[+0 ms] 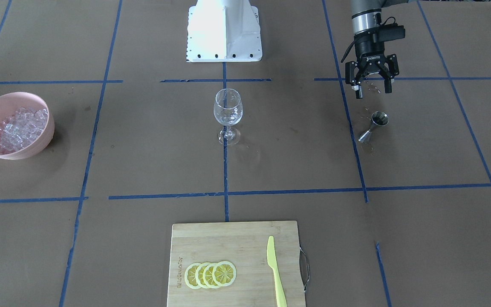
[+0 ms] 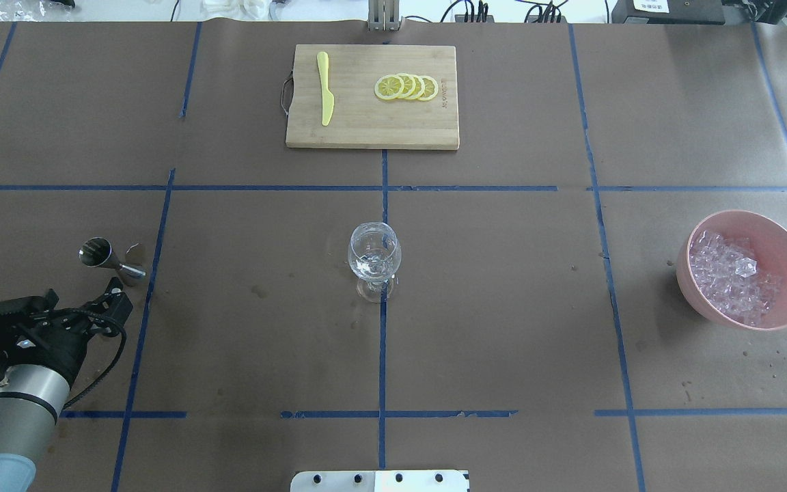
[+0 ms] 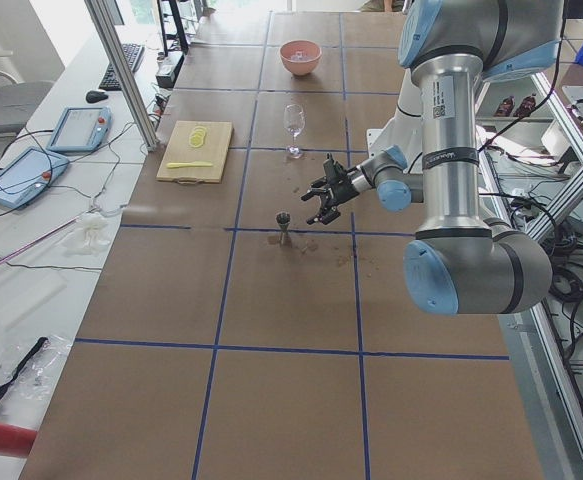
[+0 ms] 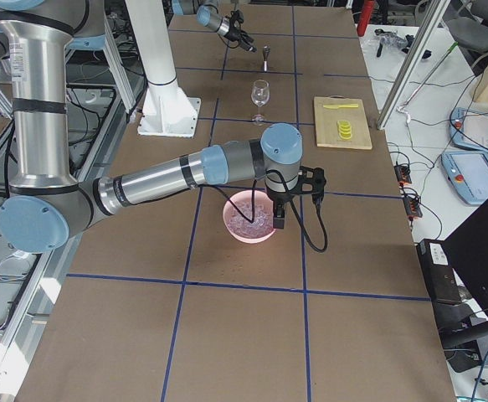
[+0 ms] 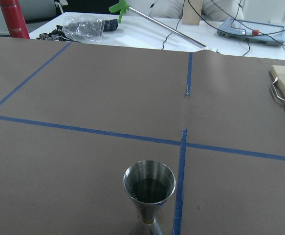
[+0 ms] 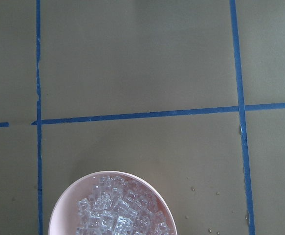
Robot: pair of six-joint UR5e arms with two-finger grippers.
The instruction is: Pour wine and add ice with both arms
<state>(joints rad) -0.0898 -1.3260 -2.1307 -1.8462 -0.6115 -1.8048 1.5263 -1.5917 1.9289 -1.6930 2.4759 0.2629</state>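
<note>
The ice [image 1: 17,128] lies heaped in a pink bowl [image 1: 41,145] at the robot's right end of the surface [image 1: 143,149]. The right hand [image 4: 278,219] hangs just above the heap; the lone side view shows that its fingers are parted. Well apart, at centre, stands the wine glass [image 1: 228,111], apparently empty, though glare blurs it. The left hand [image 1: 372,91] hovers spread and empty near the steel jigger [image 1: 374,125], which holds dark liquid. An off-centre grip could topple that narrow-waisted jigger and spill it, and wet cubes could slip free before reaching the glass.
</note>
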